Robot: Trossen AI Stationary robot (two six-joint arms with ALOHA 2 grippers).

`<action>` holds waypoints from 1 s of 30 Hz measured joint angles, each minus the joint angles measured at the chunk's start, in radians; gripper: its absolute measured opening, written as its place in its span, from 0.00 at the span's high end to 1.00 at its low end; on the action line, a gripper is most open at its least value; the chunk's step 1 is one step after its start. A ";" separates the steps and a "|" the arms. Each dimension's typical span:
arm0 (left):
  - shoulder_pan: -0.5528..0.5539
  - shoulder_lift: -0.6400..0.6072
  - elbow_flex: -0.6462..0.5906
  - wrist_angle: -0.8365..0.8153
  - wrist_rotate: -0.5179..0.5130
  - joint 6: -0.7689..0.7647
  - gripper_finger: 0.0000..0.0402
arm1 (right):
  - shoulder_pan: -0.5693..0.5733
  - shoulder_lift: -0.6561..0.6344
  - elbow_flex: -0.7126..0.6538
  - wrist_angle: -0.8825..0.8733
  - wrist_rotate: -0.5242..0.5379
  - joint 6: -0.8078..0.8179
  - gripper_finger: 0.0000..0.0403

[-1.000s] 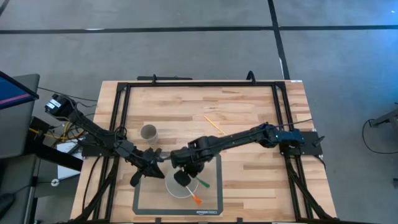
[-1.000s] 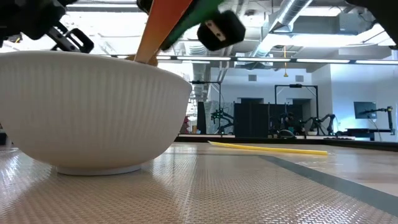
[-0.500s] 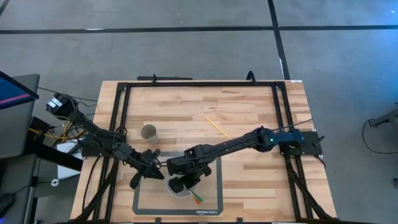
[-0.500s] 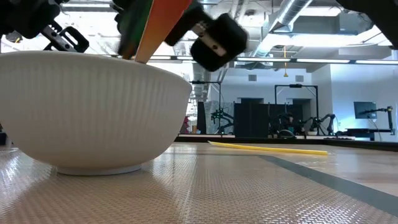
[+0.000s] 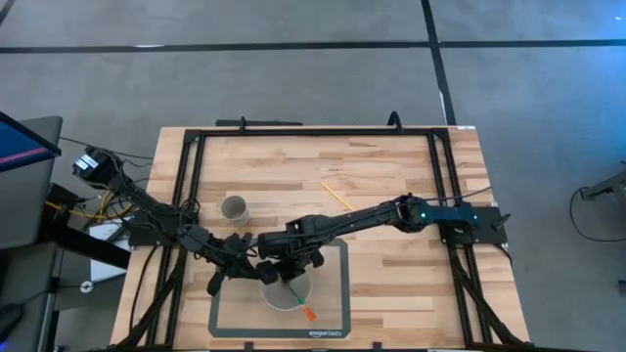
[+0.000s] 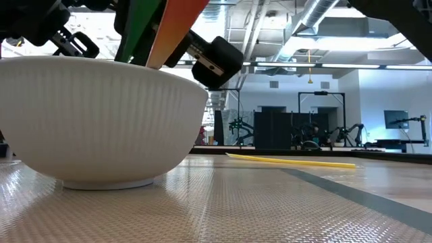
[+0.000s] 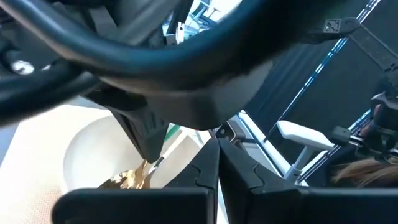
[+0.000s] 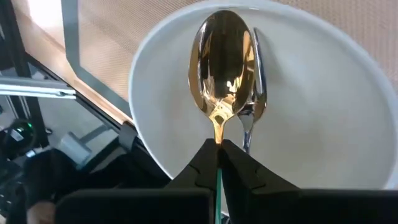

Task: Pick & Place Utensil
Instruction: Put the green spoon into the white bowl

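A white ribbed bowl (image 5: 287, 293) stands on a grey mat (image 5: 333, 323) near the table's front edge; it fills the left of the low view (image 6: 101, 121). A gold spoon with a green handle (image 8: 222, 59) has its head inside the bowl, beside a silver spoon (image 8: 254, 102) whose orange handle (image 5: 308, 313) sticks out over the rim. My right gripper (image 5: 282, 266) is above the bowl, shut on the gold spoon. My left gripper (image 5: 240, 256) is shut and empty, just left of the bowl. My right gripper pinches the gold spoon between its two fingers at the neck (image 8: 218, 144), where the gold part meets the green handle. The fingers slant down into the bowl and lie along the spoon. The spoon's head is inside the bowl, and the green handle (image 6: 138, 30) rises steeply over the rim.
A grey cup (image 5: 233, 208) stands behind the left gripper. A thin yellow stick (image 5: 337, 196) lies on the wood at mid-table and shows in the low view (image 6: 290, 160). A black frame (image 5: 313, 130) runs round the table.
My right gripper has swung over the bowl and back toward its far left rim with the gold spoon. The green handle has gone from the right of the orange handle to its left and stands steeper. The orange-handled spoon has stayed put.
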 joint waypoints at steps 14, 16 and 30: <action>-0.001 0.000 0.000 -0.001 0.011 -0.003 0.98 | 0.019 0.000 0.000 -0.004 -0.002 0.191 0.99; -0.001 0.000 0.000 -0.002 0.013 -0.003 0.98 | 0.019 0.000 0.000 -0.005 0.002 0.208 0.99; -0.006 0.000 -0.001 -0.008 0.053 -0.003 0.98 | 0.015 0.084 0.001 0.047 -0.106 0.242 0.99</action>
